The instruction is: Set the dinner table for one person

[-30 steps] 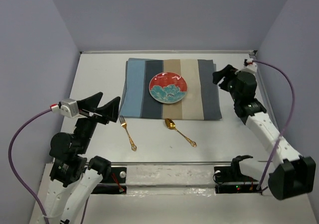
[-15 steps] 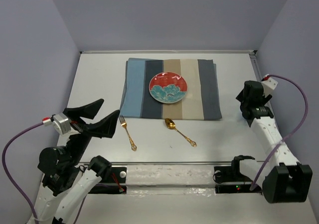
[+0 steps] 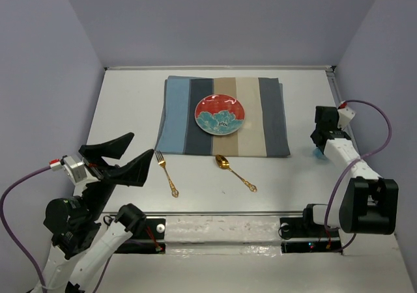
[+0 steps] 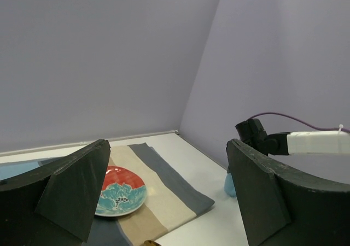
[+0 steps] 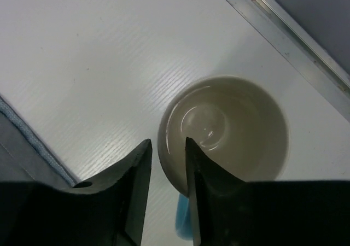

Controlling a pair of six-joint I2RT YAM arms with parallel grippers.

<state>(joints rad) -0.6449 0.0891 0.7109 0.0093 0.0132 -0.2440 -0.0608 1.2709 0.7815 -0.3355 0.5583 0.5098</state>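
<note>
**Right gripper (image 5: 168, 143) straddles cup rim near table's side**

The white dinner table (image 3: 130, 104) carries a striped placemat (image 3: 267, 120) with a red-and-teal plate (image 3: 220, 114) at its centre. A gold fork (image 3: 166, 173) and spoon (image 3: 236, 172) lie on the bare top just in front. Off the mat's right side, near the edge rail (image 5: 284, 33), the blue cup (image 5: 229, 126) sits under the right gripper. Its fingers are slightly apart, one inside the rim and one outside. Pinching one thin wall could tip or skid the cup. At front left, the left gripper (image 3: 143, 144) hangs wide open.

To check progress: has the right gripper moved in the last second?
Yes. The right gripper went rightward, away from the placemat's right edge, and toward its near corner.
</note>
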